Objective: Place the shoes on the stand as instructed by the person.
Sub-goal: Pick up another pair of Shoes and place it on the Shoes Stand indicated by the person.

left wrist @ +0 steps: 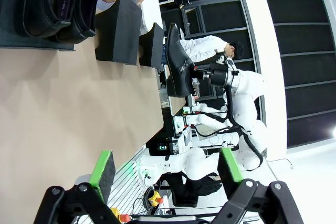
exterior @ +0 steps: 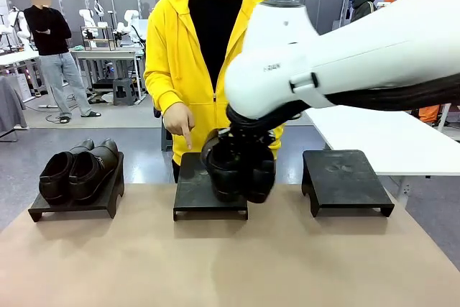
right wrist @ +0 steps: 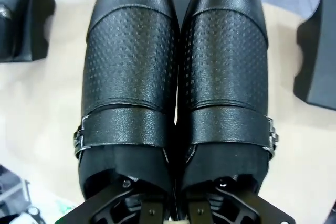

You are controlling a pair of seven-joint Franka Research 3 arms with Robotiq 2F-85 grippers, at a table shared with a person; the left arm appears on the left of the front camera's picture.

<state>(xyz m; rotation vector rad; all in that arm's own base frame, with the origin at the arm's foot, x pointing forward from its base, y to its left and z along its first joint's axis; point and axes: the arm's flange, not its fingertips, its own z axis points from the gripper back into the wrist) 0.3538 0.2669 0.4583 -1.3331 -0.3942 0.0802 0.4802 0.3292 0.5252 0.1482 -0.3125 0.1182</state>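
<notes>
My right gripper is shut on a pair of glossy black shoes, which hang about level just above the middle black stand. In the right wrist view the two buckled shoes lie side by side, and my gripper grips their inner edges at the heel openings. The person in a yellow hoodie points one finger of a hand down at the middle stand. Another pair of shoes rests on the left stand. My left gripper is open, well above the table with nothing between its green pads.
The right stand carries nothing. The brown tabletop in front of the three stands is bare. A white table stands behind at the right. The left wrist view shows the held shoes and the stands farther off.
</notes>
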